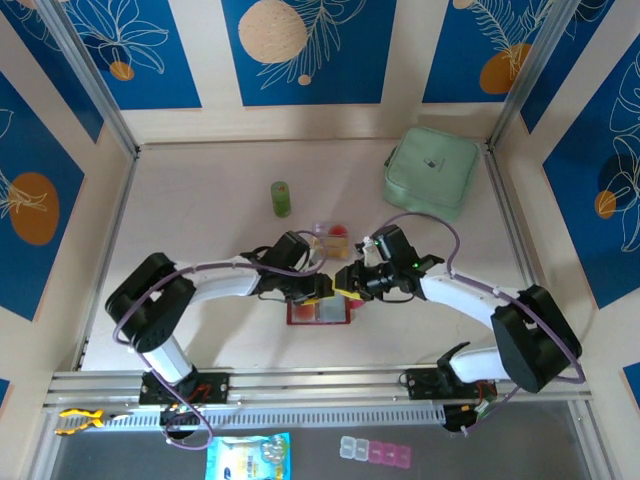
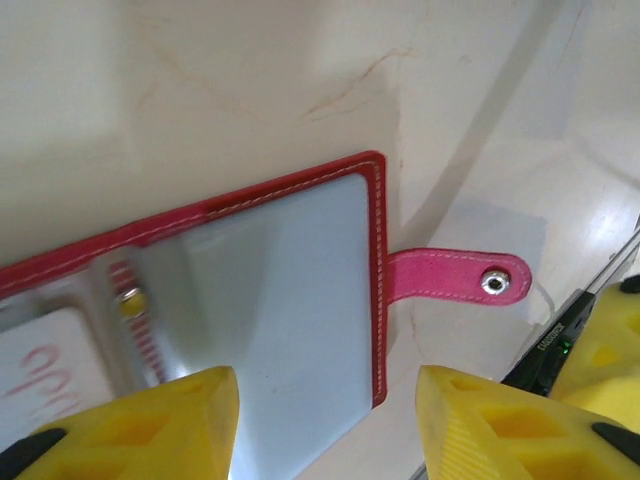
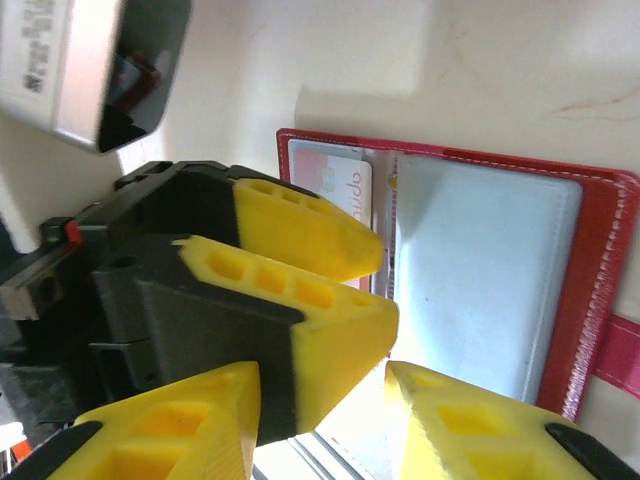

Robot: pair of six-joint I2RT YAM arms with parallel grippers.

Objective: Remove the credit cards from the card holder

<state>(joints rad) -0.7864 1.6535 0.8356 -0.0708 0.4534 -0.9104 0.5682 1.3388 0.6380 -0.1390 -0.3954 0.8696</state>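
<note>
Looking from the top, both arms lean in over the middle of the table [image 1: 200,210], and the card holder [image 1: 320,313] lies open and flat right under where they meet, a bit nearer than centre. The left gripper [image 1: 322,289] and right gripper [image 1: 348,282] are just beside each other above its far edge.

From the left wrist, the yellow fingers [image 2: 190,425] are partway apart with nothing pinched between them. They hover over the greyish clear pocket [image 2: 290,300] on the tab side. The closing tab [image 2: 460,278] sticks out flat onto the table, snap facing up.

From the right wrist it's the same deal: the fingers [image 3: 470,430] are spread partway and empty, with the left arm's fingers crowding in just in front. A pale card with red print [image 3: 346,186] sits tucked in the other pocket. I can only make out that one, so can't tell how many credit cards are in there.

Other stuff: a mint-green pouch [image 1: 432,170] at far right, a small green bottle [image 1: 281,198] far of centre, and a clear plastic box [image 1: 330,236] just far of the grippers.
</note>
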